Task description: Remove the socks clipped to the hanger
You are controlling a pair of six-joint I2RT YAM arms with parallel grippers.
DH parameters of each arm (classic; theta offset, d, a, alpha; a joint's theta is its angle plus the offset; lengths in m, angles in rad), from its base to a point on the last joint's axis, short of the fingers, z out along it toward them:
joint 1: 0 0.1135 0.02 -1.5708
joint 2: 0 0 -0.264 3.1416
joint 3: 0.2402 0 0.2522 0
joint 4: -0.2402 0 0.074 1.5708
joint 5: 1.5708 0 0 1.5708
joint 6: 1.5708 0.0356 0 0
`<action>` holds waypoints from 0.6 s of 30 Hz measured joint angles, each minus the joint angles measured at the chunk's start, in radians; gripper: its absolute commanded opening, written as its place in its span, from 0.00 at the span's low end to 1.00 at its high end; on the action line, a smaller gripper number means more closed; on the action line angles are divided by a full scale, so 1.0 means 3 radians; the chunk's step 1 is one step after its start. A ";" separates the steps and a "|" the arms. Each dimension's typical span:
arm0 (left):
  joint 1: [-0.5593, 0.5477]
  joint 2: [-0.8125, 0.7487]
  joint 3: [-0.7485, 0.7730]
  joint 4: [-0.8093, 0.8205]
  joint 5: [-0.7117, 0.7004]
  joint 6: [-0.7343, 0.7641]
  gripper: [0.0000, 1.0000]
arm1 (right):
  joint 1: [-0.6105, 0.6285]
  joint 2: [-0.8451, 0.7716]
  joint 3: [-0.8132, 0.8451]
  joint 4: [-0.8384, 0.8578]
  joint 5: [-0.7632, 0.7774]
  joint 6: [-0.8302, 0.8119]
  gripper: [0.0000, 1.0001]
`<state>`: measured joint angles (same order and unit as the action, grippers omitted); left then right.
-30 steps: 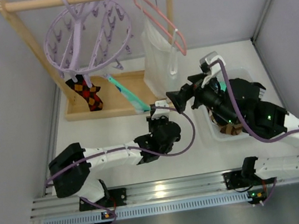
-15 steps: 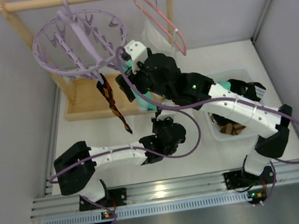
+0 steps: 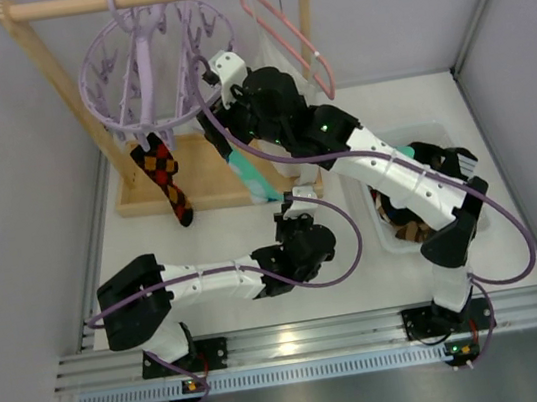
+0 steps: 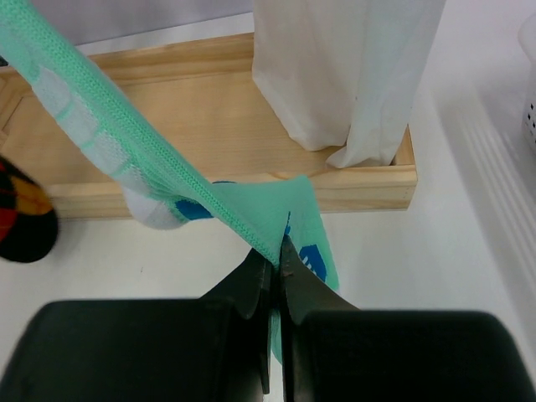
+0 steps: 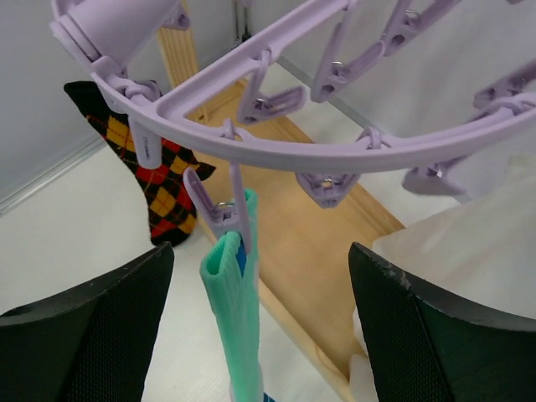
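The lavender hanger (image 3: 152,62) hangs from the wooden rail. A red-orange-black sock (image 3: 164,181) and a teal sock (image 3: 248,176) dangle from its clips. My left gripper (image 3: 293,209) is well above the table, shut on the teal sock's toe end (image 4: 289,213), which stretches the sock taut. My right gripper (image 3: 216,133) is up under the ring, open. In the right wrist view its fingers straddle the teal sock's cuff (image 5: 239,310) without touching it. A lavender clip (image 5: 222,209) pinches that cuff. The patterned sock (image 5: 155,180) hangs behind to the left.
A white sleeveless garment (image 3: 285,107) hangs on a thin pink hanger (image 3: 290,41) right of the ring. The wooden rack base (image 3: 199,176) lies below. A clear bin (image 3: 441,140) holding argyle socks (image 3: 410,232) stands at the right.
My right arm swung from the bin up to the hanger and now straddles the teal sock's clip, its jaws slightly narrower. The hanger swayed. My left gripper stayed shut on the teal sock.
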<state>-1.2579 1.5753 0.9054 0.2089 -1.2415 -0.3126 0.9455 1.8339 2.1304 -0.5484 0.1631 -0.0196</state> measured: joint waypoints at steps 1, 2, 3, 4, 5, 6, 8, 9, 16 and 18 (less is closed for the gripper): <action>0.0000 0.0000 0.0000 -0.0001 0.0003 0.0000 0.00 | 0.0006 0.0032 0.0042 0.0004 -0.0018 0.0000 0.81; 0.0000 0.0000 0.0000 0.0000 0.0010 0.0000 0.00 | 0.0011 0.0045 0.0045 0.0006 -0.0029 -0.0001 0.81; 0.0000 0.0001 0.0000 -0.0001 0.0015 0.0000 0.00 | 0.0018 0.0051 0.0043 -0.0003 -0.0033 -0.0001 0.81; 0.0000 0.0001 0.0000 0.0000 0.0022 0.0000 0.00 | 0.0025 0.0057 0.0043 -0.0003 -0.0038 0.0000 0.81; 0.0000 0.0001 0.0000 -0.0001 0.0023 0.0000 0.00 | 0.0033 0.0060 0.0043 -0.0003 -0.0042 0.0000 0.80; -0.0001 0.0001 0.0000 -0.0001 0.0024 0.0000 0.00 | 0.0045 0.0061 0.0043 -0.0001 -0.0048 0.0000 0.80; -0.0004 0.0001 0.0000 -0.0001 0.0036 0.0000 0.00 | 0.0065 0.0061 0.0043 0.0003 -0.0057 0.0000 0.79; -0.0006 0.0001 0.0000 -0.0001 0.0039 0.0000 0.00 | 0.0072 0.0064 0.0043 0.0004 -0.0061 -0.0001 0.77; -0.0037 0.0001 0.0000 0.0000 0.0045 0.0003 0.00 | 0.0092 0.0254 0.0286 0.0005 -0.0060 -0.0039 0.74; -0.0042 0.0001 0.0000 0.0000 0.0045 0.0004 0.00 | 0.0092 0.0338 0.0379 0.0005 -0.0050 -0.0060 0.72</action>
<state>-1.2705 1.5757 0.9054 0.2089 -1.2282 -0.3115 0.9730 1.9354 2.2440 -0.5468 0.1482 -0.0376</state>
